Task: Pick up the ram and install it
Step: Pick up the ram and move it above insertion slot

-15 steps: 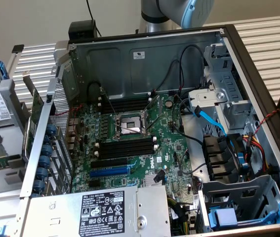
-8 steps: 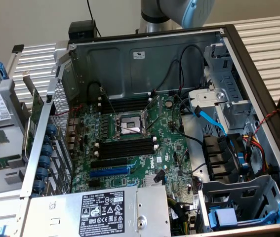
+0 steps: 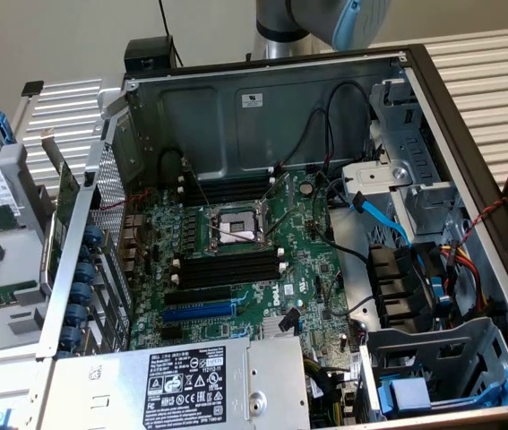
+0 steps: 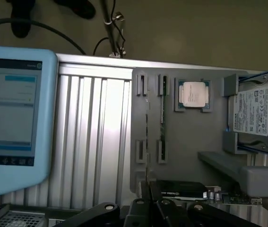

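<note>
Jaws together, a thin ram stick btw them, seen edge-on. They hang above one end of the grey parts tray (image 4: 190, 137), just beside a black card (image 4: 181, 191) lying there.

Other ram: stands on its long edge in the tray, held at both ends by small slotted posts, dark green edge up. Apart from the jaws, untouched. A 2nd pair of posts sits just beside it; can't tell whether the thin line there is another stick. CPU chip (image 4: 193, 93) lies flat next to the ram, hard drive (image 4: 255, 118) beyond that. Tray sits on the ribbed metal desk (image 4: 91, 132); pendant screen (image 4: 11, 118) well off to one side.

Ext. view: arm (image 3: 325, 22) shows past the far wall of the open PC case (image 3: 236, 125). Mobo (image 3: 271, 287) exposed; black memory sockets (image 3: 227, 269) look vacant, blue slot (image 3: 198, 312) near them.

Step (my read): pickup, lifting phase. Ram grasped, nothing installed.

Next move needs, imo:
- jaws kept shut on the stick while it's lifted and carried to the PC
- hold kept across the stick's thickness, so it lifts level
- straight pull up out of the posts; tilt could bind it
- gentle pinch, as the part is thin & likely flexes
</note>
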You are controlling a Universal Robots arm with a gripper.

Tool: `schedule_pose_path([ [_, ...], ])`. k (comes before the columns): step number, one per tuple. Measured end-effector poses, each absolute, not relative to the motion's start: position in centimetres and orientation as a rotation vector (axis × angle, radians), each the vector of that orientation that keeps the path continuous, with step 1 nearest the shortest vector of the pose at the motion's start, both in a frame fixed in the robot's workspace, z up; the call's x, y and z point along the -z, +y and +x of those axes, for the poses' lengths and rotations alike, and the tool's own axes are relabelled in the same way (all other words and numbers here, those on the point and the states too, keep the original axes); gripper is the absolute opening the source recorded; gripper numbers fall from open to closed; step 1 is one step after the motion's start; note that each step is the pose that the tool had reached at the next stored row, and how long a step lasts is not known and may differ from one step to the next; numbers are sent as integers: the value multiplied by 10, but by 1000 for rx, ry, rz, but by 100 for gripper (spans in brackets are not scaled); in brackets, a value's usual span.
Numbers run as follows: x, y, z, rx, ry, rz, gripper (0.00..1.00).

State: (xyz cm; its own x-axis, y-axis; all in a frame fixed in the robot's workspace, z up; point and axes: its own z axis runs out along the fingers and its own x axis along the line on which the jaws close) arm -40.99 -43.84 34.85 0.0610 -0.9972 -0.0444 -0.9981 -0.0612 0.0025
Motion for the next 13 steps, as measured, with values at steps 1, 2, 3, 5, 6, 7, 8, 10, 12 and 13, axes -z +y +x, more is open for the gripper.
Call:
schedule_pose_path([
  [1,-353,-439,-407,-55,2131,-2266,12],
  [2,-358,-440,-404,-58,2130,-2265,12],
  [3,-362,-440,-402,-60,2128,-2264,12],
  [5,-371,-441,-397,-67,2125,-2261,12],
  [6,-376,-442,-394,-70,2123,-2260,12],
  [7,-380,-442,-392,-74,2120,-2258,12],
  [8,-385,-442,-389,-79,2118,-2256,12],
  [10,-394,-443,-384,-86,2113,-2253,12],
  [12,-403,-443,-379,-91,2110,-2252,12],
  [13,-407,-443,-376,-93,2108,-2251,12],
])
